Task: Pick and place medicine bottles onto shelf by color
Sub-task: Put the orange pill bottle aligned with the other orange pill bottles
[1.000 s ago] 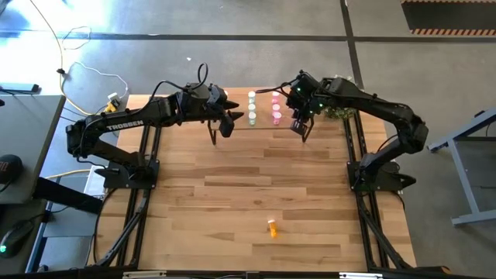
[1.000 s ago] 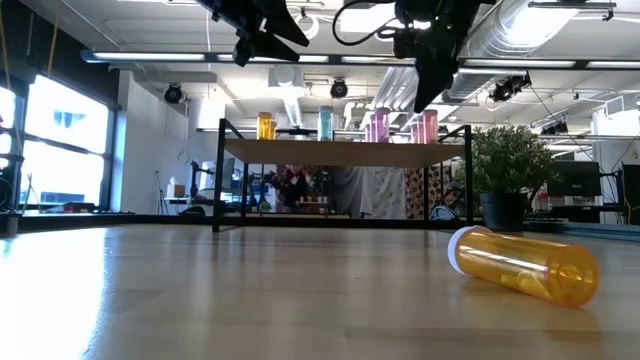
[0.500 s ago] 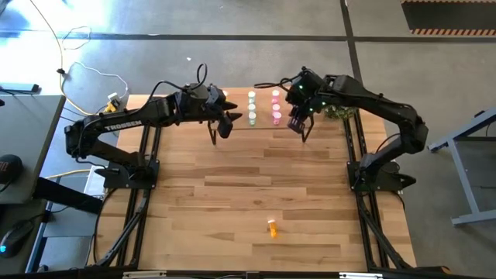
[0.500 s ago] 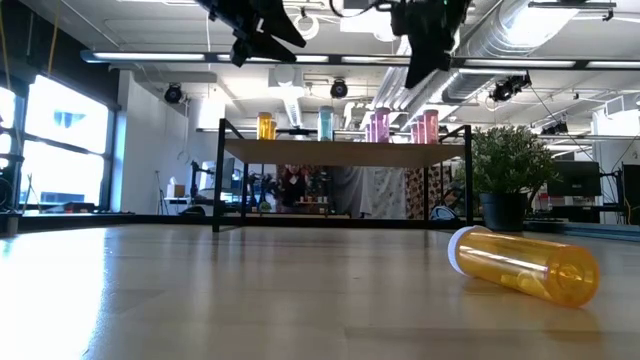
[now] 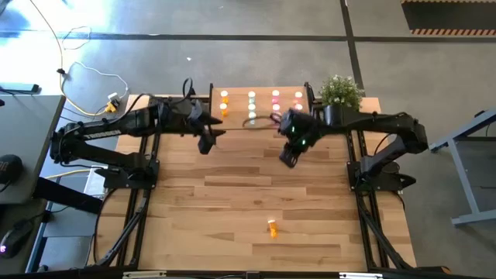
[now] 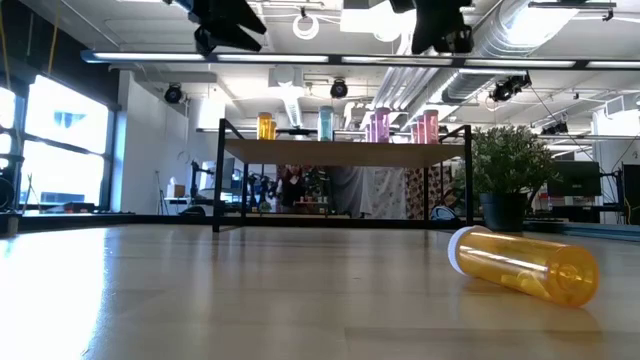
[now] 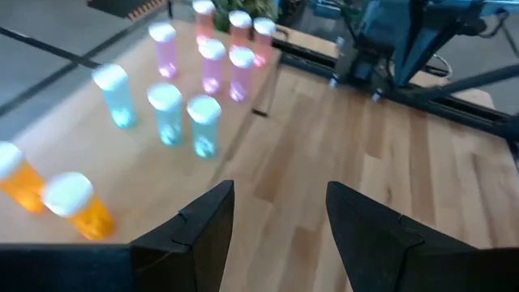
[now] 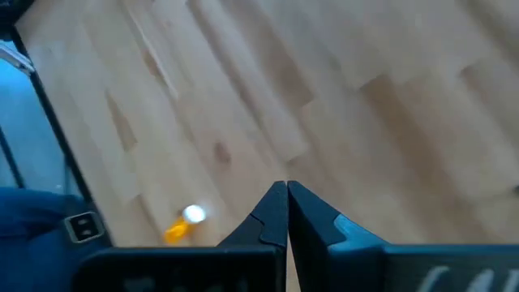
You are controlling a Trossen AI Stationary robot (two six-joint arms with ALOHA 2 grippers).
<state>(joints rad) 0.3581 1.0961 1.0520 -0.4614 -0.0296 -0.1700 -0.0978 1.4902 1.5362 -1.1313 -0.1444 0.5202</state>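
Note:
The shelf [image 5: 238, 106] stands at the table's far edge on black legs, also seen in the low view [image 6: 340, 152]. Orange, pale green and pink medicine bottles [image 5: 252, 105] stand upright on it in rows by color, as in the left wrist view [image 7: 166, 113]. One orange bottle [image 5: 272, 227] lies on its side on the tabletop near the near edge, seen large in the low view [image 6: 525, 265] and small in the right wrist view [image 8: 185, 225]. My left gripper [image 5: 208, 141] hovers open in front of the shelf's left end [image 7: 276, 235]. My right gripper [image 5: 288, 155] hovers shut over bare table [image 8: 286, 212], holding nothing.
A potted plant [image 5: 339, 91] stands at the table's far right corner, beside the shelf [image 6: 510, 165]. Bare wooden tabletop [image 5: 256, 186] stretches between the grippers and the lying orange bottle. Black frame rails run along the left and right sides of the table.
Both grippers have drawn back from the shelf toward the table's near edge. The left arm also pulled toward the left. The right gripper has swung out over the middle of the table and tipped toward the near side. No bottle has moved.

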